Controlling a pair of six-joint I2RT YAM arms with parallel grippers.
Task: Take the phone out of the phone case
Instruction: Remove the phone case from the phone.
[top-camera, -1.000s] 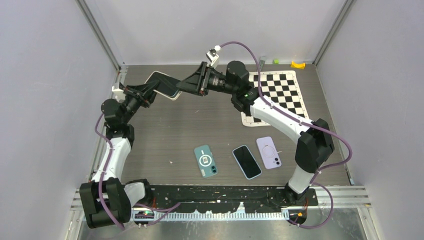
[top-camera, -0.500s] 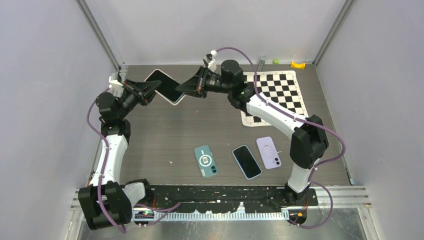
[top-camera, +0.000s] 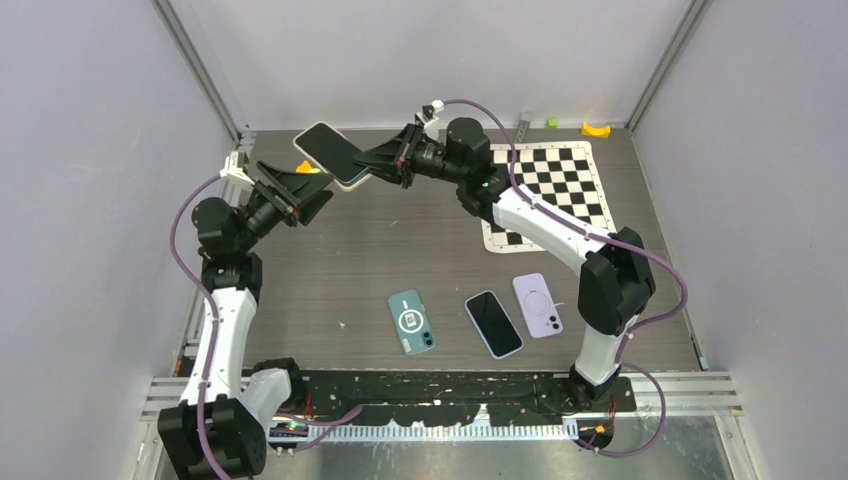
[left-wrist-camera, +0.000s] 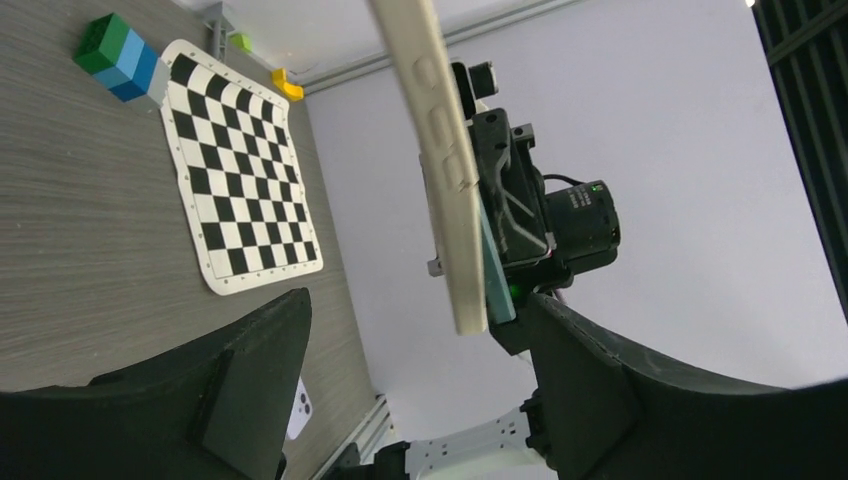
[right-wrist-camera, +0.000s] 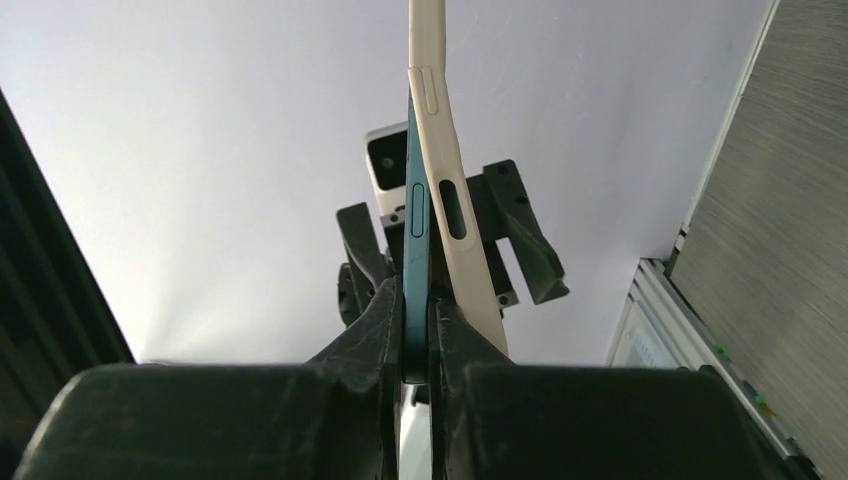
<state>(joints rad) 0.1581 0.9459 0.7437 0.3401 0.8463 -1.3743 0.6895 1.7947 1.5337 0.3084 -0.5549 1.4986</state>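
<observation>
Walls of pale grey close round our dark wood-grain desk. A checkerboard mat lies on it at the back right, and a teal cover, black handset and lilac cover sit in a row near the front. Above the back left, our right hand pinches the phone by its edge, with the cream phone case bowing away from it. Our left hand gapes wide nearby, holding nothing.
</observation>
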